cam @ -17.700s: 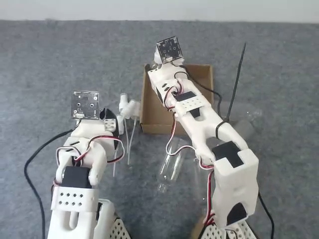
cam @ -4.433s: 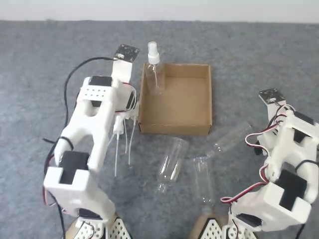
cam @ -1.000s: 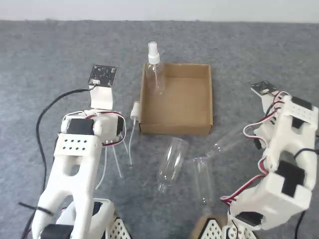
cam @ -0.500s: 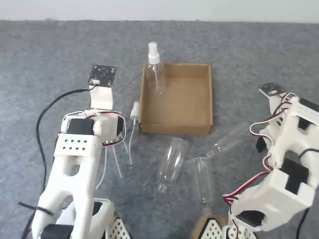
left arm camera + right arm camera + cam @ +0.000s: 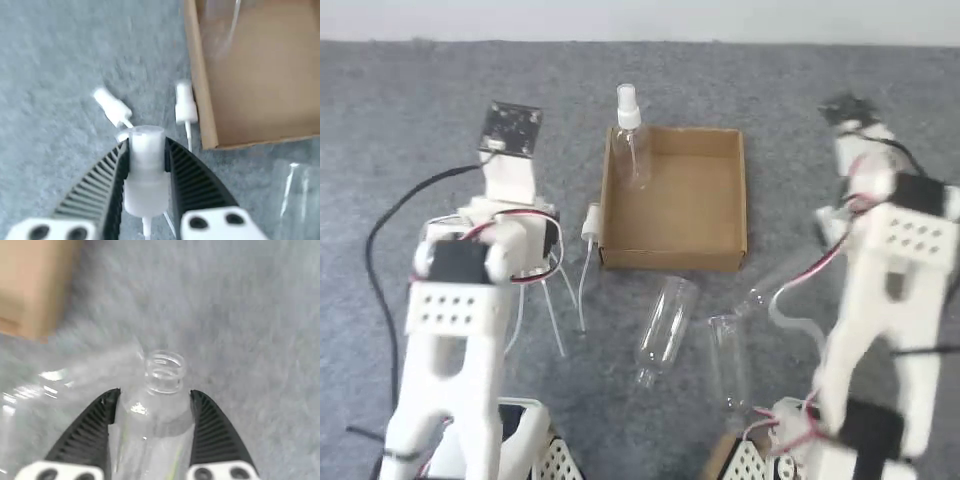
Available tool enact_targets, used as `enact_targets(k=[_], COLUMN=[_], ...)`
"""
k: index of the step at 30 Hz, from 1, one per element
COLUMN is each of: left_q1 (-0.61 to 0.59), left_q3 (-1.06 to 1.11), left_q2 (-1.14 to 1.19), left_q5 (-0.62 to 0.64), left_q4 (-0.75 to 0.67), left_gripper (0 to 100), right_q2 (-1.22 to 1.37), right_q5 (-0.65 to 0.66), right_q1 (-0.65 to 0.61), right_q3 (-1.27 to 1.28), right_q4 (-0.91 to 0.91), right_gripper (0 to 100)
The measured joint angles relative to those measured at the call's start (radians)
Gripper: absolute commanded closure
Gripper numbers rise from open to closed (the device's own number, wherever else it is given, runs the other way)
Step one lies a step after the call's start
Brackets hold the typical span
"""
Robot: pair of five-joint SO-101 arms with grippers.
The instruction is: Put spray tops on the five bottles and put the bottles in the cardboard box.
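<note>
Swung forward, right gripper point(image 5: 154, 393) grips a bottle point(image 5: 163, 371); left gripper point(image 5: 145, 146), a spray top point(image 5: 145, 186).

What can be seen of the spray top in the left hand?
The spray top is white plastic: a round capped head, a wider collar under it and a thin dip tube leaving the collar. The left hand is shut on it, a ribbed black finger against each side. Past it, two loose spray tops lie on the grey carpet beside the cardboard box.
</note>
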Motion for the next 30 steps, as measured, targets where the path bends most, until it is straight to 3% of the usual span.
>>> enact_targets(k=[9, 15, 23, 30], left_q1=[-0.003, -0.002, 0.0, 0.015], left_q3=[-0.195, -0.365, -0.522, -0.509], left_q2=[-0.224, -0.236, -0.25, -0.255], left_q5=[0.0, 0.026, 0.264, 0.414], left_q4=[0.084, 0.084, 0.084, 0.0], left_gripper=[98, 98, 98, 98], right_q2=[-0.354, -0.425, -0.428, -0.428], right_q5=[-0.278, -0.364, -0.48, -0.489], right_q1=[-0.519, -0.821, -1.011, -1.046], right_q3=[0.089, 0.302, 0.598, 0.661], right_q4=[-0.014, -0.23, -0.635, -0.723], right_gripper=[99.2, 99.2, 99.2, 99.1])
